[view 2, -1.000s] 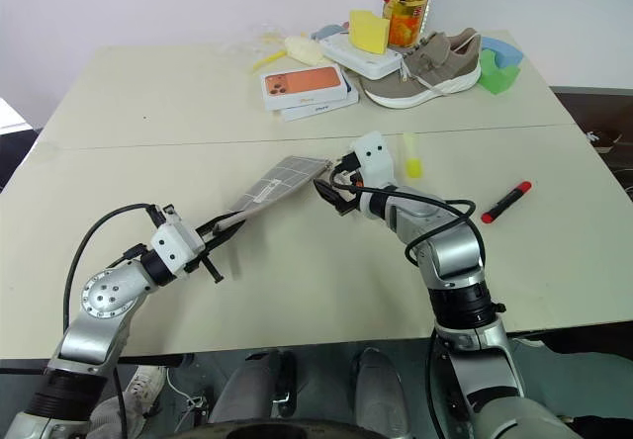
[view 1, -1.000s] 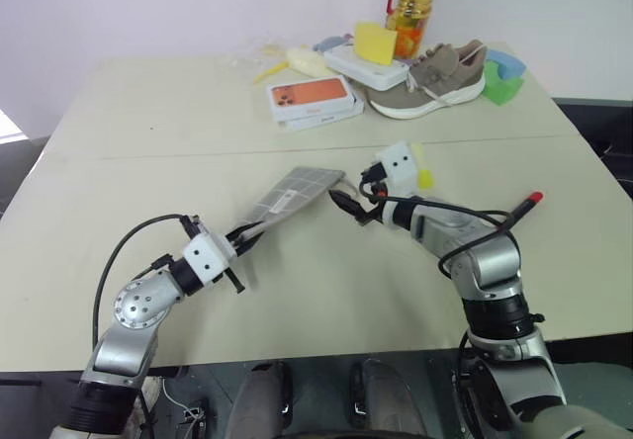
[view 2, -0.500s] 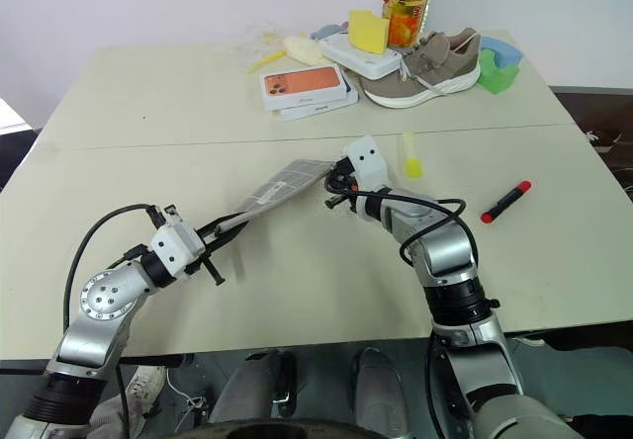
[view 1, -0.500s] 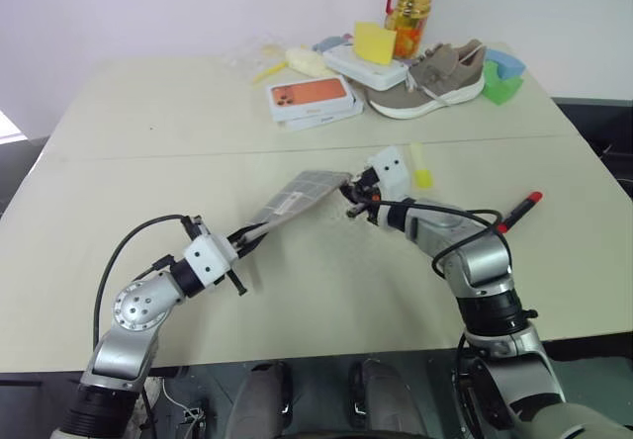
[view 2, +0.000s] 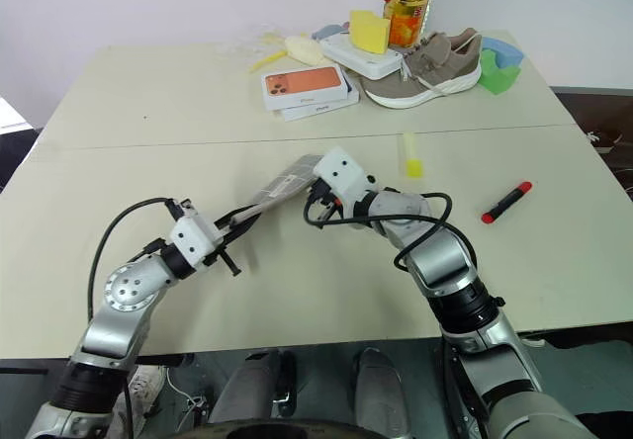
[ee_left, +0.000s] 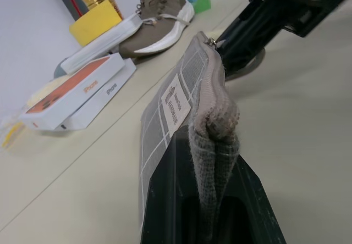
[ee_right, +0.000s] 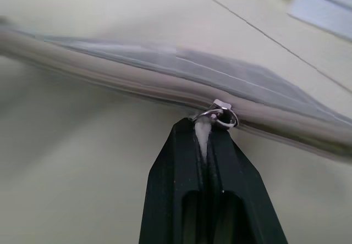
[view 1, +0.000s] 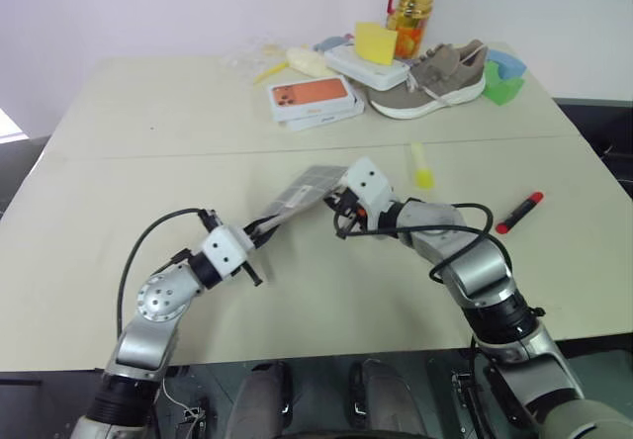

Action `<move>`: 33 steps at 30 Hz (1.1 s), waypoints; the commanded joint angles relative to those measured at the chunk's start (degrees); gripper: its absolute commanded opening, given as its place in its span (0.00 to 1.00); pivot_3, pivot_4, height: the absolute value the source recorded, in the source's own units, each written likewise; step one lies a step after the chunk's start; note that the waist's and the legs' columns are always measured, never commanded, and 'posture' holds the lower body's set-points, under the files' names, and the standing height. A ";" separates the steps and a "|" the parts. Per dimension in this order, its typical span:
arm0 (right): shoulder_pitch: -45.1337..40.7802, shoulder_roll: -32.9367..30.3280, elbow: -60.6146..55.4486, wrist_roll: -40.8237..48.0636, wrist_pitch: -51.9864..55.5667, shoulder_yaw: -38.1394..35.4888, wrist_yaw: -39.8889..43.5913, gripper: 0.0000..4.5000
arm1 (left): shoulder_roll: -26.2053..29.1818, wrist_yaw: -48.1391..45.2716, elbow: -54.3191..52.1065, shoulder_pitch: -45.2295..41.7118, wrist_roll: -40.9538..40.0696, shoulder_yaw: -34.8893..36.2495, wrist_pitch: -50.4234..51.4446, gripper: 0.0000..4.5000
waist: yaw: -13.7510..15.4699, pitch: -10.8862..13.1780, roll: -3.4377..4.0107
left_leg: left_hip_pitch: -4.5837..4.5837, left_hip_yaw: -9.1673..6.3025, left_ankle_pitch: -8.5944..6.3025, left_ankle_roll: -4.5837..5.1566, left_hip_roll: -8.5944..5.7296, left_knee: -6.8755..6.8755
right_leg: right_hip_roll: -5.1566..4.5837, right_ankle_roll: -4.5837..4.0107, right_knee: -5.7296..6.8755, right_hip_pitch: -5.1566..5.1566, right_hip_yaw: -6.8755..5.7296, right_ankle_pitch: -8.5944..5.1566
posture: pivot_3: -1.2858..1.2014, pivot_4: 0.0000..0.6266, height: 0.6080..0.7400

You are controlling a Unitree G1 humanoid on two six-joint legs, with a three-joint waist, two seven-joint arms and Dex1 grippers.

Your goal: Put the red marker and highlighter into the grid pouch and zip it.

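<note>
The left gripper (ee_left: 212,145) clamps one end of the grid pouch (view 1: 302,190). The right gripper (ee_right: 204,131) pinches its zipper pull (ee_right: 220,115).

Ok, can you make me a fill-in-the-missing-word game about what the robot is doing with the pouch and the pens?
1. The left gripper is shut on one end of the grey ____.
2. The right gripper pinches the metal zipper ____.
3. The red marker and the highlighter both lie on the ____.
4. To the right of the orange phone boxes sits a brown ____.

Missing words: grid pouch; pull; table; shoe.
</note>
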 commanded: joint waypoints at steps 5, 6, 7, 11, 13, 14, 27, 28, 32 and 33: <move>-2.37 -2.72 -11.20 -1.32 -0.32 7.65 6.06 0.02 | -4.39 2.60 5.48 -6.32 2.96 -3.71 -1.15 0.00 | 0.21 0.01 -0.03 | 0.00 -0.04 0.00 0.00 0.00 0.03 | 0.01 0.00 0.01 0.02 -0.01 0.00 | 0.52 0.24 1.00; -2.53 -2.89 -11.71 -1.39 -0.23 8.27 6.52 0.02 | -4.86 2.66 6.23 -7.04 3.14 -4.03 -1.50 0.00 | 0.15 0.01 -0.05 | 0.00 -0.06 0.00 0.00 -0.01 0.06 | 0.01 0.00 0.00 0.04 -0.02 0.00 | 0.52 0.24 1.00; -2.67 -2.88 -11.87 -1.45 -0.10 8.65 6.72 0.02 | -5.13 2.69 6.79 -7.52 3.28 -4.21 -1.81 0.00 | 0.14 0.02 -0.07 | 0.00 -0.05 0.00 0.00 -0.01 0.07 | 0.01 0.00 0.00 0.05 -0.02 0.00 | 0.52 0.24 1.00; -4.40 -2.74 -10.83 -3.02 -0.35 10.81 7.64 0.02 | -7.21 3.85 9.17 -10.04 3.89 -4.89 -2.13 0.00 | 0.08 0.04 -0.10 | 0.00 -0.07 0.00 0.00 -0.01 0.07 | 0.02 0.00 0.01 0.05 -0.02 0.00 | 0.52 0.24 1.00; -5.10 -2.80 -10.26 -3.68 -0.90 11.32 8.32 0.02 | -7.75 4.31 9.69 -10.16 4.45 -5.14 -2.49 0.00 | 0.06 0.04 -0.10 | 0.00 -0.07 0.00 0.00 -0.01 0.07 | 0.01 0.00 0.01 0.05 -0.02 0.00 | 0.52 0.24 1.00; -5.26 -2.81 -10.11 -3.90 -0.96 11.41 8.65 0.02 | -7.92 4.55 9.85 -10.16 4.61 -5.14 -2.59 0.00 | 0.05 0.04 -0.10 | 0.00 -0.06 0.00 0.00 -0.02 0.07 | 0.01 0.00 0.01 0.05 -0.02 0.00 | 0.52 0.24 1.00; -0.39 -7.75 -9.79 0.94 7.27 -8.84 7.29 0.78 | -6.04 7.77 10.75 -9.29 4.36 -1.14 -1.05 0.00 | 0.25 0.05 -0.12 | 0.00 -0.07 0.00 0.00 -0.01 0.11 | 0.00 0.00 0.00 0.09 -0.02 0.01 | 0.52 0.24 1.00; 0.05 -7.71 -8.31 1.26 8.09 -11.53 6.16 0.78 | -5.94 7.89 10.73 -9.21 3.93 -0.73 -0.66 0.00 | 0.27 0.05 -0.12 | 0.00 -0.08 0.00 0.00 -0.01 0.10 | 0.01 0.00 0.00 0.09 -0.03 0.01 | 0.52 0.24 1.00; -0.48 -5.22 3.37 0.89 8.87 -20.60 -1.05 0.92 | -5.67 7.91 10.15 -8.84 3.14 -0.31 0.38 0.00 | 0.18 0.04 -0.13 | 0.01 -0.06 0.00 0.00 0.00 0.10 | 0.01 0.00 0.01 0.10 -0.02 0.01 | 0.52 0.24 1.00; -0.71 -4.88 5.13 0.66 8.34 -21.47 -2.26 0.98 | -5.67 7.89 9.93 -8.68 3.10 -0.33 0.53 0.00 | 0.16 0.04 -0.14 | 0.01 -0.05 0.01 0.00 0.00 0.10 | 0.01 0.00 0.01 0.09 -0.02 0.01 | 0.52 0.24 1.00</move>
